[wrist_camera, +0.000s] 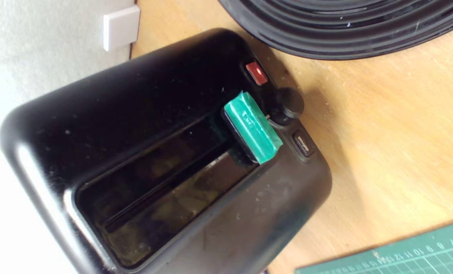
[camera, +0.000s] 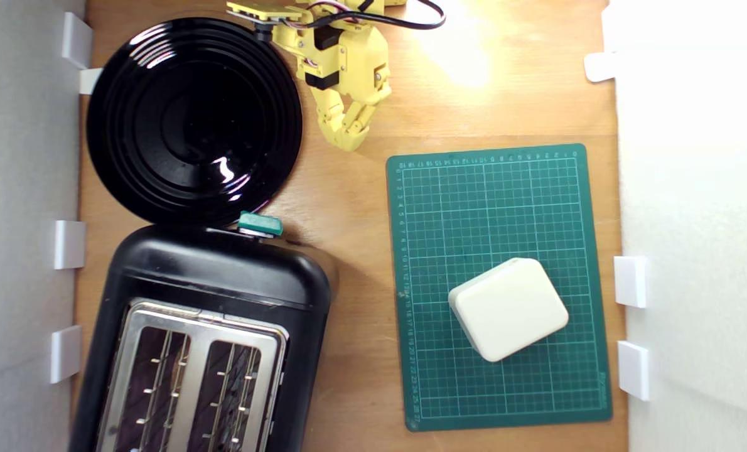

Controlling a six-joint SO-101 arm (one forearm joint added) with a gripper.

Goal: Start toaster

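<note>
Toaster (camera: 204,339) fills the exterior view's seven o'clock corner, lever (camera: 260,223) touching or just short of the plate (camera: 191,119) rim. Gripper (camera: 349,139), jaws seemingly narrow, hangs at twelve o'clock over bare wood.

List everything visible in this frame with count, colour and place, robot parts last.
toaster: 1, glossy black with silver two-slot top, exterior view's lower left
lever: 1, teal-green, on the toaster's end facing the plate
red button: 1, beside the lever, with a black knob
plate: 1, black, ridged, exterior view's upper left
cutting mat: 1, green, gridded, exterior view's right
block: 1, cream, rounded, on the mat
wall clips: several, white, along both side walls
table: 1, wooden
gripper: 1, yellow, top centre, holding nothing; jaws look nearly together
</note>
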